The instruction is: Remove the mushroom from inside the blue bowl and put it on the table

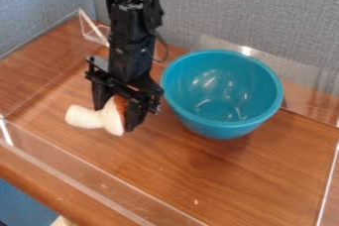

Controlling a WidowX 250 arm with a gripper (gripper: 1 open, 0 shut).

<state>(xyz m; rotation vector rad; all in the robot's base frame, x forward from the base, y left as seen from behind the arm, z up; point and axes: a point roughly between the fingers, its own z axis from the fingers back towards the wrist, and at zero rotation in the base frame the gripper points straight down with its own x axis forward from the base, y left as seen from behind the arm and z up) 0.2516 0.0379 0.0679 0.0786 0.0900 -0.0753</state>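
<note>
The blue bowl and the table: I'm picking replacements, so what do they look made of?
The blue bowl: likely glossy plastic or glazed ceramic, with bright highlights on smooth walls; the look leaves it open. The table: polished wood or wood-look laminate, with brown grain lines and soft reflections.

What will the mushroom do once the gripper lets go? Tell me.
The mushroom lies on its side in the shut gripper, low over the table. Its rounded stem suggests it may roll slightly. It looks small and light, so a nudge would probably shift it.
</note>
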